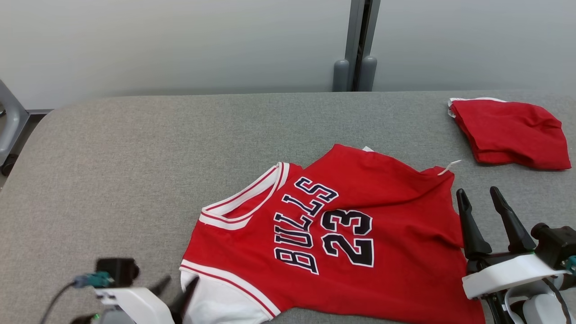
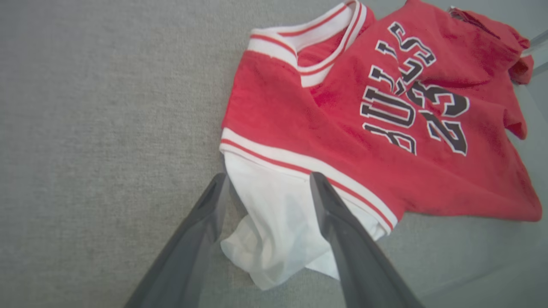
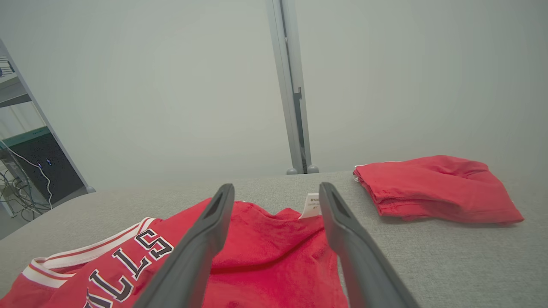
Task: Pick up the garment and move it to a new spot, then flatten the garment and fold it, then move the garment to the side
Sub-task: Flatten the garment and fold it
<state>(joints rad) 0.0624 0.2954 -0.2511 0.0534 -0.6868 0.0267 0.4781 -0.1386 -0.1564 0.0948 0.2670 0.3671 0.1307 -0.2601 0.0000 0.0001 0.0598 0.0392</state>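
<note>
Garment (image 1: 360, 234): red sleeveless jersey, black-and-white lettering and number, white-and-red trim. It lies face up on the grey surface (image 1: 135, 157), close to the near edge and right of the middle, with the neck toward the left edge and the hem toward the right edge. Condition: not flat. The cloth is creased along the far side, where a white label (image 1: 450, 167) sticks out, and a white sleeve piece (image 2: 274, 222) is bunched at the corner nearest the near edge. Left tool (image 2: 269, 179): fingers spread wide to either side of the white piece and gripping nothing; the cloth rests loose on the surface between them. Right tool (image 1: 477, 191): fingers spread and empty, just beside the hem edge and pointing toward the far edge. Other item: a second red garment (image 1: 508, 132), folded, at the far right corner, well apart. Step judged in hand: placement done, flattening begun, folding not yet started. Next move calls for a fresh hold on two outer edges, probably the bunched white piece and the hem corner, drawn apart to take out the creases.
</note>
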